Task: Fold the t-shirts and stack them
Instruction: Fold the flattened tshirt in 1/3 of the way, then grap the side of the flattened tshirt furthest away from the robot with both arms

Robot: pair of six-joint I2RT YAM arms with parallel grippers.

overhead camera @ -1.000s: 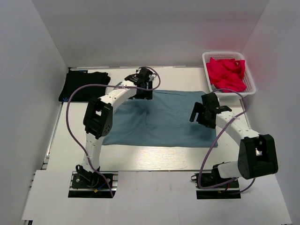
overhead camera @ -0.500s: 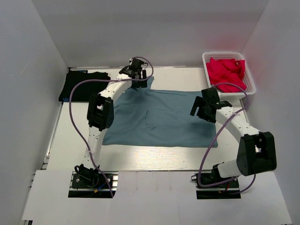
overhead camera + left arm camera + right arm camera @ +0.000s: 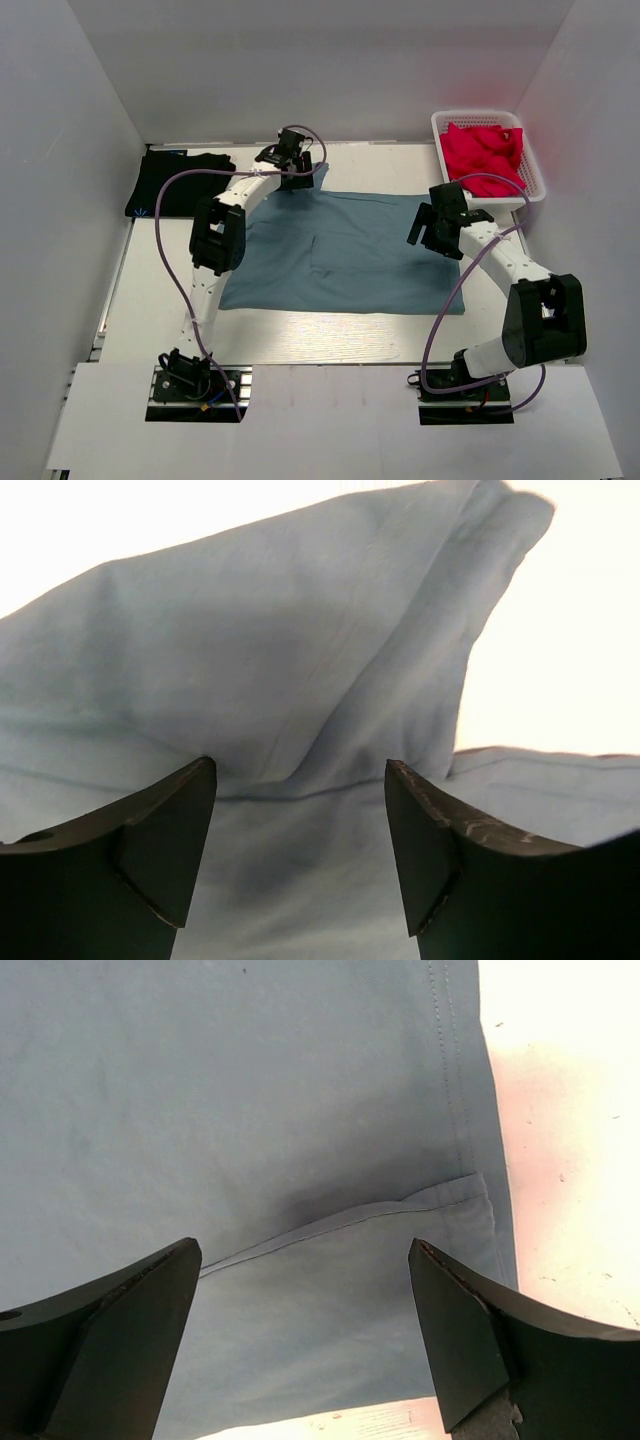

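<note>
Okay so, the black t-shirt is lying folded just off the far-left corner of the blue-grey t-shirt, which is lying spread flat in the middle of the table. The left gripper is hanging over that shirt's far-left corner, its jaws standing apart around a raised fold of sleeve without pinching it. The right gripper is hovering over the shirt's right edge by a hem seam, jaws spread wide and gripping nothing. Past the shirt's far-right corner, a white basket is holding some red cloth.
</note>
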